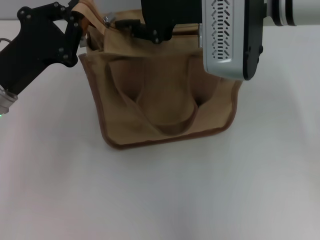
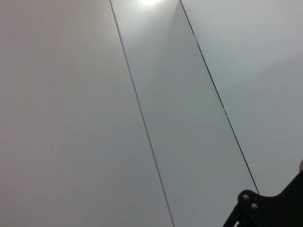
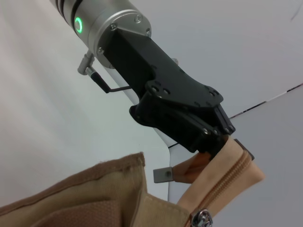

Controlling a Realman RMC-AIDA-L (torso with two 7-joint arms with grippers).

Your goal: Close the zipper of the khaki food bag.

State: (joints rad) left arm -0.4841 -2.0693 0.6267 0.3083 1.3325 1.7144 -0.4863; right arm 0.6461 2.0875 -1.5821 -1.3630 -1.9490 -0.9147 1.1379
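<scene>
White tabletop (image 1: 200, 200) bears the khaki food bag (image 1: 160, 105); left pincer (image 1: 80, 20) clamps its zipper (image 3: 227, 182) end, right pincer's (image 1: 150, 27) grip unclear.

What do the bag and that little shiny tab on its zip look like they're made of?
The khaki food bag looks like matte woven canvas, with visible weave and darker brown piped edges. The pull tab seems to be metal: silvery and glinting. The left end effector grips the zipper tape's end, apparently fabric.

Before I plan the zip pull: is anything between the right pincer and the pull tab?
No obstruction shows. The pull tab is bare, the left pincer clamps the zipper end beyond it, and the right pincer's tips are hidden.
</scene>
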